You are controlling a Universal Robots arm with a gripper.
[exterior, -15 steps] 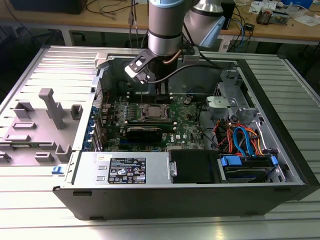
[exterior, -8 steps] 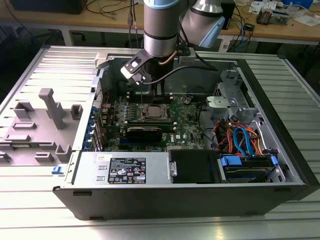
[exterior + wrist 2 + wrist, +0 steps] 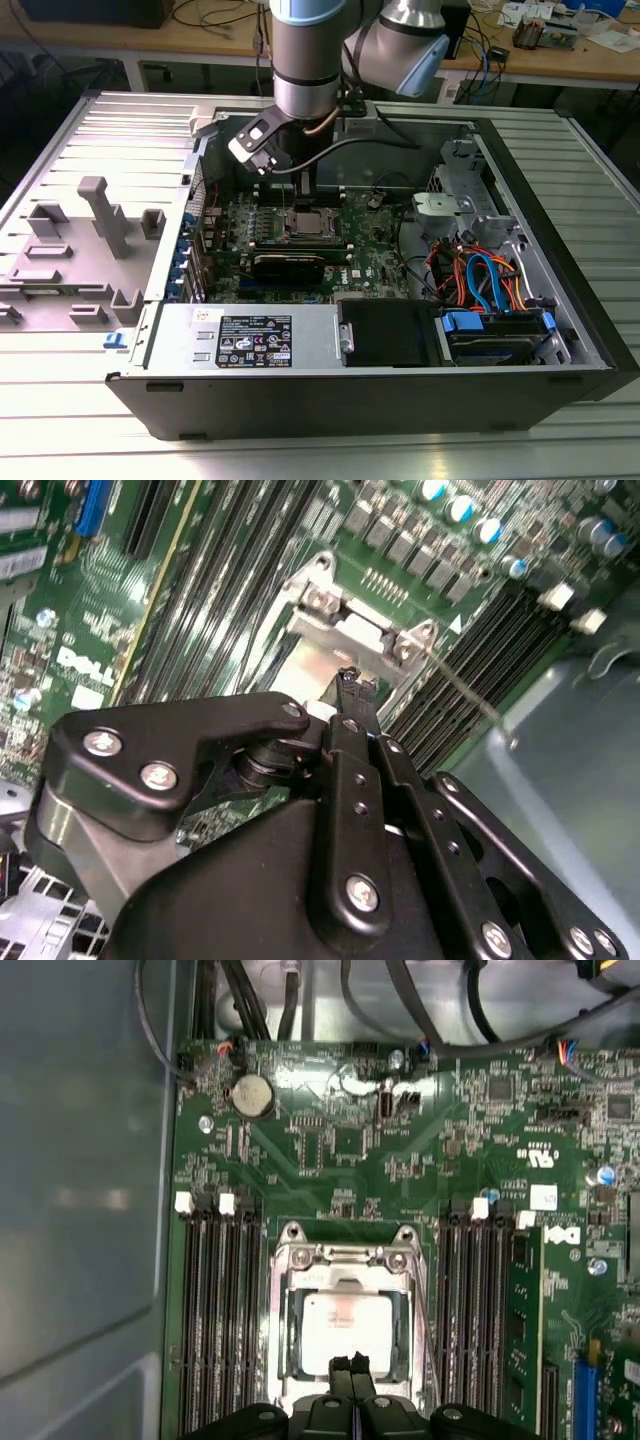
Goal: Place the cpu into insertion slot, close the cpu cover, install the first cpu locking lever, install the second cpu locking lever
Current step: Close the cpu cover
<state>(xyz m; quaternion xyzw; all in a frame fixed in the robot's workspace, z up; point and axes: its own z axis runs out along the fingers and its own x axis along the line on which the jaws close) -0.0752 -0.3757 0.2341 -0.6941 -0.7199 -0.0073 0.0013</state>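
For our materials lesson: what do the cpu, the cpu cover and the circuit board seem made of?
The cpu: dull grey metal top, soft matte sheen. The cpu cover: bare silver metal, likely steel, bright glints. The circuit board: green lacquered laminate, glossy, probably fibreglass.

Small unreadable print covers a black label [image 3: 254, 341] on the silver box [image 3: 180, 335]; white lettering [image 3: 566, 1235] marks the green board [image 3: 330, 1175].

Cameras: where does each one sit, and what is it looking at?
Exterior view: off the arm, looking down into the open computer case; the arm reaches in.
First wrist view: on the arm, facing the cpu in the insertion slot; gripper tips show.
Second wrist view: on the arm, slanting past the gripper's body toward the slot.
Both wrist views share gripper and slot.
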